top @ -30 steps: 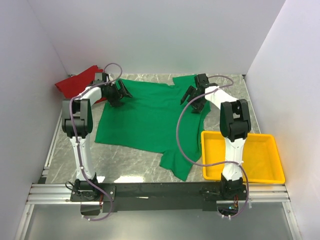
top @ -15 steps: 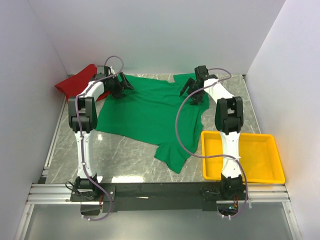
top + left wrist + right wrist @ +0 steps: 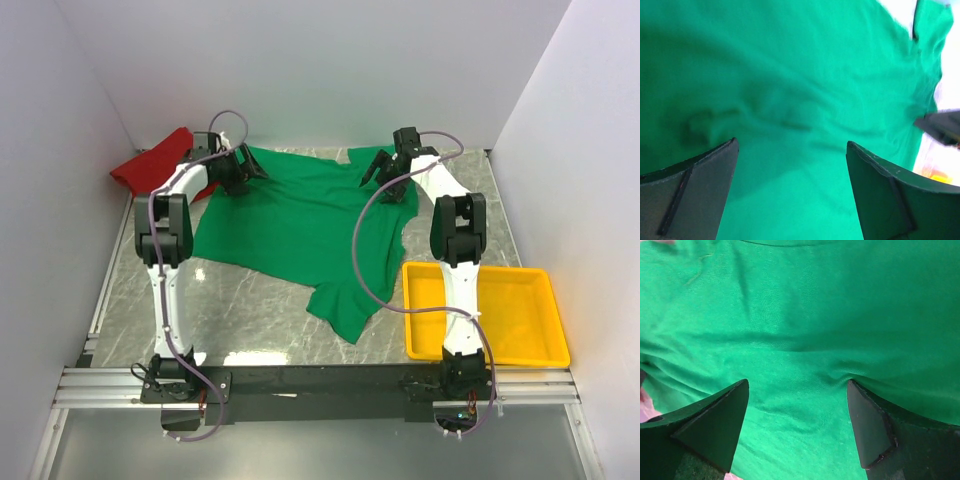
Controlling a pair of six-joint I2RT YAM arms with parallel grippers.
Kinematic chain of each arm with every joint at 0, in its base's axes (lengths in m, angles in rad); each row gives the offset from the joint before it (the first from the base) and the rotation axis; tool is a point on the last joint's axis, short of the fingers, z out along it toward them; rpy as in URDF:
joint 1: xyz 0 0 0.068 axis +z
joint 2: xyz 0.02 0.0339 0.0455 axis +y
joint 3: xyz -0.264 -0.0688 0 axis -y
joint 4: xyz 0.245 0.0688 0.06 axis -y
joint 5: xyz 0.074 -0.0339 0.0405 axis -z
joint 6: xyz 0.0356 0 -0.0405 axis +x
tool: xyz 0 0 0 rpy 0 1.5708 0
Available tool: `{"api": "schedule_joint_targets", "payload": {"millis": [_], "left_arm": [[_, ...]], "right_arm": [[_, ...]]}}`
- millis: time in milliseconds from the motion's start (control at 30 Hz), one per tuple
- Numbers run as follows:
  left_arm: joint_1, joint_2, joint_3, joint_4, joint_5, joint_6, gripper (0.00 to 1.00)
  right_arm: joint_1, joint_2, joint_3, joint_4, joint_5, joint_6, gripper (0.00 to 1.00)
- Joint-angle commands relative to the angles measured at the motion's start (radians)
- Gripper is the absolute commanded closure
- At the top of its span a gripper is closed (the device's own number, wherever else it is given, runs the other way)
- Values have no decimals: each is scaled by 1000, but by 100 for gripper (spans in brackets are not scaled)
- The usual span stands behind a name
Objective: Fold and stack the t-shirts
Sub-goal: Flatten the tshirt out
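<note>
The green t-shirt lies spread over the middle and back of the table, one corner reaching toward the front. The red t-shirt lies bunched at the back left. My left gripper is open just above the green shirt's back left edge; green cloth fills its view between the spread fingers. My right gripper is open above the shirt's back right part; its view shows wrinkled green cloth between the open fingers. Neither holds cloth.
A yellow plastic tray sits at the front right, beside the right arm. White walls close in the back and both sides. The red shirt lies against the left wall.
Both grippers moved toward the back of the table. The green shirt was dragged back with them; its front corner now lies farther from the front edge.
</note>
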Motion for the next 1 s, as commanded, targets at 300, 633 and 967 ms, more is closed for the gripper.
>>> {"api": "schedule_joint_targets", "payload": {"millis": [300,633,967], "left_arm": [[64,-600,-610,-146,-507,-14,6],[207,-651,-763,-109,-581,4,25],[230,-646,-812,-117,-566,1,38]], "right_arm": [[35,-232,-111,104,1,-48,15],[99,-361,-280,138,28,-40,15],[119,-405,-329,143,53,-25,15]]}}
